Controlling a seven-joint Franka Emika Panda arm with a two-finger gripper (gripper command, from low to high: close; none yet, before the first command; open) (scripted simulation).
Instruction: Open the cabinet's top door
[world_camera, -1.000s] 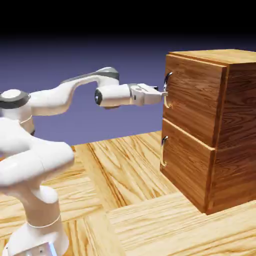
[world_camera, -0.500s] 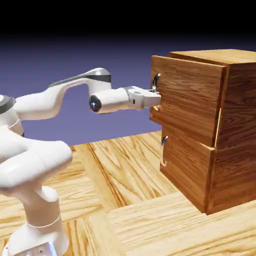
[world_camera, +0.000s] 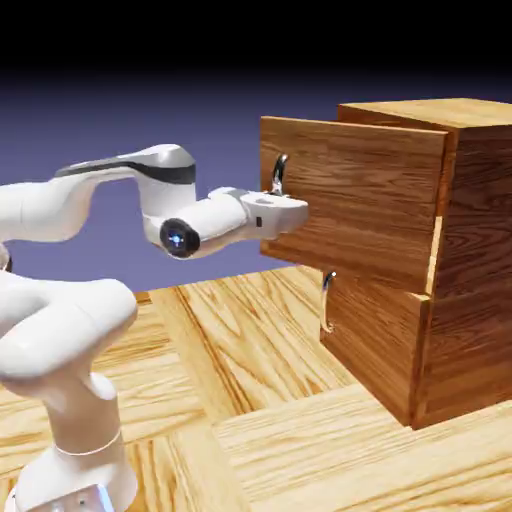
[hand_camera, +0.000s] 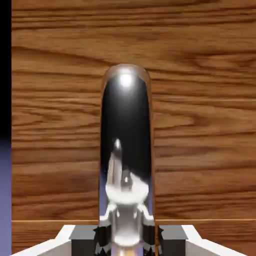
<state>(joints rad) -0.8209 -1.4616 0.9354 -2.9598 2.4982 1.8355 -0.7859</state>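
Note:
The cabinet (world_camera: 470, 280) stands at the exterior view's right, reddish-brown and wood-grained. Its top door (world_camera: 360, 200) is swung partly out on its right edge, and its free edge points toward the arm. My gripper (world_camera: 288, 206) is shut on the door's curved silver handle (world_camera: 279, 172) at that free edge. In the hand view the shiny handle (hand_camera: 126, 125) rises large from between my gripper (hand_camera: 126, 236) jaws, with the door's wood (hand_camera: 200, 125) filling the picture behind it. My fingertips show on either side of the handle.
The matching lower panel (world_camera: 375, 330) is closed, its silver handle (world_camera: 326, 300) just below the open door. The wooden table (world_camera: 250, 380) spreads in front of the cabinet. The arm's white base (world_camera: 70, 440) stands at the lower left.
A second ago the door was closed with my gripper at its handle. The gripper has since shut on the handle and drawn back to the left, swinging the door outward.

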